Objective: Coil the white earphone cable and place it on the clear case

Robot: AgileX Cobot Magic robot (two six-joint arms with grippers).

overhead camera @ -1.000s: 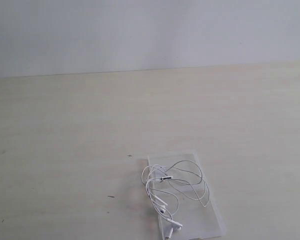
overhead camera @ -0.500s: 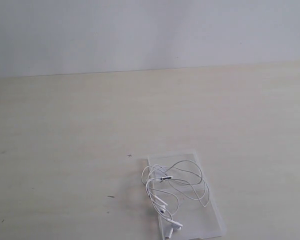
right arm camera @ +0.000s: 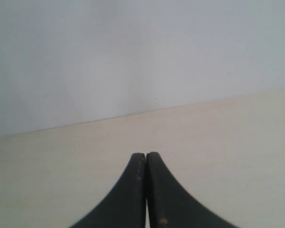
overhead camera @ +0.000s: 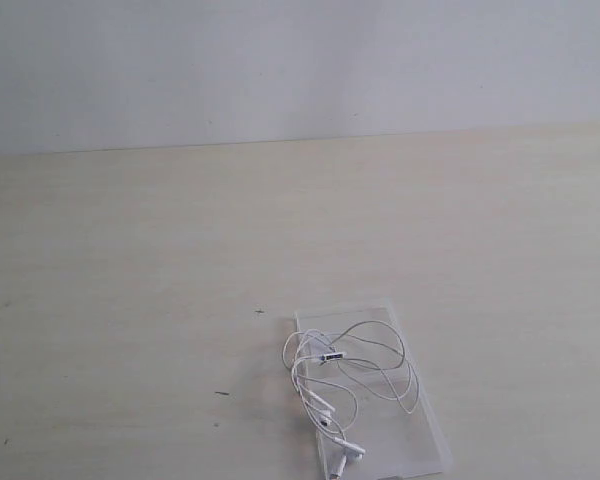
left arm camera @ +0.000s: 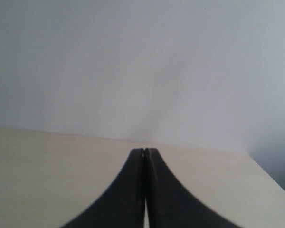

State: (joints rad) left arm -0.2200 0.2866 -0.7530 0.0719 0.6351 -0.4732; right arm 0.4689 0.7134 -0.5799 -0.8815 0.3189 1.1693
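White earphone cable (overhead camera: 329,356) looped on the clear case (overhead camera: 428,440), table's (overhead camera: 130,300) near edge; left gripper (left arm camera: 145,151), right gripper (right arm camera: 146,154) pinched closed, empty.

Pale wooden tabletop (overhead camera: 130,260) against a plain grey-white wall (overhead camera: 300,60), soft even light.

The left claw (left arm camera: 144,151) has two black, curved, tapering fingers (left arm camera: 128,190). The right claw (right arm camera: 146,155) matches, its outer edges smooth.
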